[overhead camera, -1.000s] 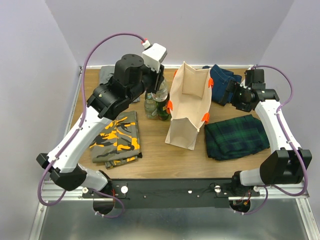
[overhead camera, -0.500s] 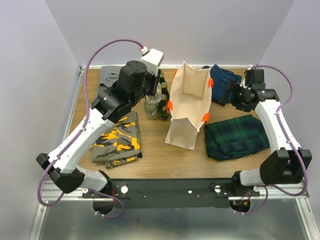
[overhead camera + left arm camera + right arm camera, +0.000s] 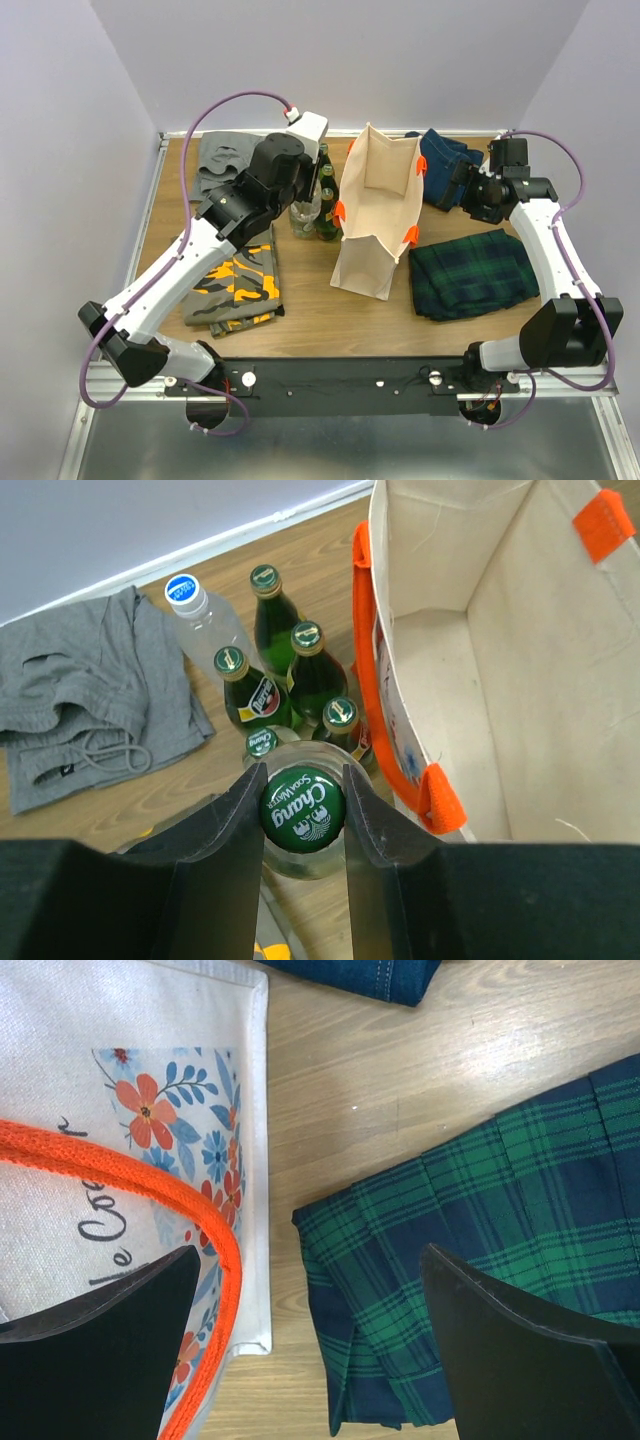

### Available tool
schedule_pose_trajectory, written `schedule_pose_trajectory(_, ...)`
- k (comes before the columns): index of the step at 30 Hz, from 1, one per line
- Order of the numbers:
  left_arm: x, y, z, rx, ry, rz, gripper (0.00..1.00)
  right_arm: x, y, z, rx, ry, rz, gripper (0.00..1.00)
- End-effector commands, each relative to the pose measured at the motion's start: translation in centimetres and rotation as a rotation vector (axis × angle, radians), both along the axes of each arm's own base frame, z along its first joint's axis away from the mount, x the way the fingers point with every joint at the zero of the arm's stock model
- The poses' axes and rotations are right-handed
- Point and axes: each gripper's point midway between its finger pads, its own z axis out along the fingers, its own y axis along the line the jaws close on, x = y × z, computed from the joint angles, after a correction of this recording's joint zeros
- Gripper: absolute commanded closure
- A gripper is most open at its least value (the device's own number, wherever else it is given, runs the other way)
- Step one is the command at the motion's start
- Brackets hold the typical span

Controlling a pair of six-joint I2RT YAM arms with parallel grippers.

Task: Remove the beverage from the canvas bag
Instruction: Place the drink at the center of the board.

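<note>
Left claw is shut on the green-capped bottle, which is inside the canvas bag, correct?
No. The left claw is shut on the green-capped bottle, but the bottle is outside the canvas bag, beside it among the other bottles, as the left wrist view shows.

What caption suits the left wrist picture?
Left hand clamps a green-capped bottle beside the open canvas bag.
</note>
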Motion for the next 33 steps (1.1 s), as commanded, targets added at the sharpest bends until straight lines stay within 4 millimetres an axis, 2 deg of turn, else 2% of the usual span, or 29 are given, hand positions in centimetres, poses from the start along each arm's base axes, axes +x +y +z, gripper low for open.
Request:
schedule_pose_trajectory(1,1.1,0.4,5.2,-0.147,-0.148,0.059,1.00,0.8,0.3,0.6,0.023,-0.019,0.005,0.00)
schedule_pose_trajectory(6,1.1,-0.4,3.8,-0.173,-0.116,0.042,1.00,0.9,0.4,0.5,0.026,-0.019,0.008,0.00)
schedule_pose_trajectory(7,1.0,-0.4,2.9,-0.173,-0.104,0.042,1.00,0.9,0.5,0.5,0.027,-0.019,0.011,0.00)
schedule_pose_trajectory(8,1.1,-0.8,2.9,-0.196,-0.114,0.030,1.00,0.9,0.5,0.6,0.030,-0.019,0.011,0.00)
schedule_pose_trajectory(14,1.7,-1.5,0.1,-0.207,-0.046,0.038,1.00,1.0,0.3,0.7,0.017,-0.021,0.010,0.00)
schedule_pose_trajectory(33,2.4,-1.1,-5.0,-0.174,0.010,0.083,1.00,0.8,0.5,0.3,0.027,-0.008,0.008,0.00)
